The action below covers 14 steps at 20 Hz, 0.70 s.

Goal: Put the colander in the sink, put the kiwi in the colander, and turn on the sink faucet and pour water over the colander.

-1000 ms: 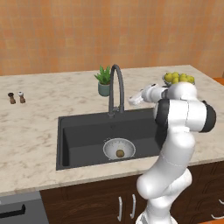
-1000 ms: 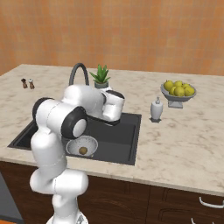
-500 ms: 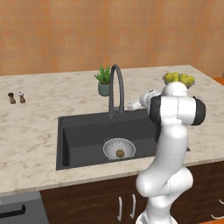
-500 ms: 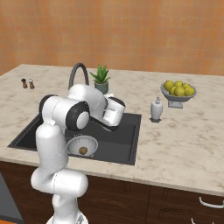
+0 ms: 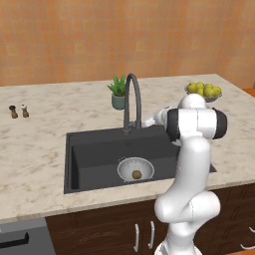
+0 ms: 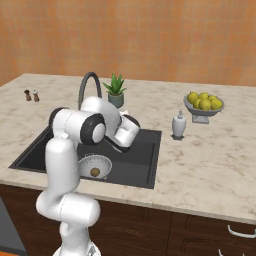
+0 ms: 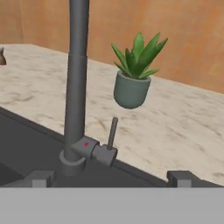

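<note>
- Sink (image 5: 89, 149): black basin set in the marble counter (image 5: 45, 134); colander (image 5: 135, 169) sits on its floor near the front, kiwi (image 5: 136, 174) inside it.
- Sink faucet (image 7: 75, 87): gooseneck at the basin's back edge; slim lever (image 7: 113, 131) upright on its side valve.
- Gripper (image 7: 109, 178): fingers spread wide, grasping nothing, close before the lever.
- Judgement: advance straight, bracket the lever between the tips, then push sideways; avoid the potted plant (image 7: 133, 74) behind.

marble counter (image 5: 45, 144), potted plant (image 5: 118, 92), fruit bowl (image 5: 203, 91)
</note>
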Motion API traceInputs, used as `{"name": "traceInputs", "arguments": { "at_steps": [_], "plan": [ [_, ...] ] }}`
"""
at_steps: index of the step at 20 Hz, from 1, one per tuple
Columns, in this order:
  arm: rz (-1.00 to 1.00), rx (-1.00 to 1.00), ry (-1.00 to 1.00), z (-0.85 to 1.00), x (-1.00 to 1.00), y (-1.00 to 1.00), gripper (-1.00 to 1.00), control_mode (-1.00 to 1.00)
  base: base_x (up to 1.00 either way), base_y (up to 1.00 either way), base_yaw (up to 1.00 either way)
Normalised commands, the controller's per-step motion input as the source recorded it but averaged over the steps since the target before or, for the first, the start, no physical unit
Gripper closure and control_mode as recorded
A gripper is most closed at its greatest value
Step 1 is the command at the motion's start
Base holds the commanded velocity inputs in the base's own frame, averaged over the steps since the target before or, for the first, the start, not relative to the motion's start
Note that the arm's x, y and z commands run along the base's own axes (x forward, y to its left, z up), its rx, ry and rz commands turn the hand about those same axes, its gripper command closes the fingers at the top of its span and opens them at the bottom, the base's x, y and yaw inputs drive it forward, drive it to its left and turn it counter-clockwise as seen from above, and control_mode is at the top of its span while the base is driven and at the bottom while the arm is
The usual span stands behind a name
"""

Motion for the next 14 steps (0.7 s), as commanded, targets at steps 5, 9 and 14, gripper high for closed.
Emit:
{"name": "traceInputs", "arguments": {
  "at_steps": [5, 9, 14],
  "plan": [
    [0.05, 0.02, 0.0, -0.26, 0.47, 0.0, -1.0, -1.0, 0.0, 0.0, 0.0],
    [0.0, 0.0, 0.0, -0.14, 0.68, -0.01, -1.0, -1.0, 0.0, 0.0, 0.0],
    [0.0, 0.0, 0.0, -0.1, 0.67, -0.12, -1.0, -1.0, 0.0, 0.0, 0.0]
  ]
}}
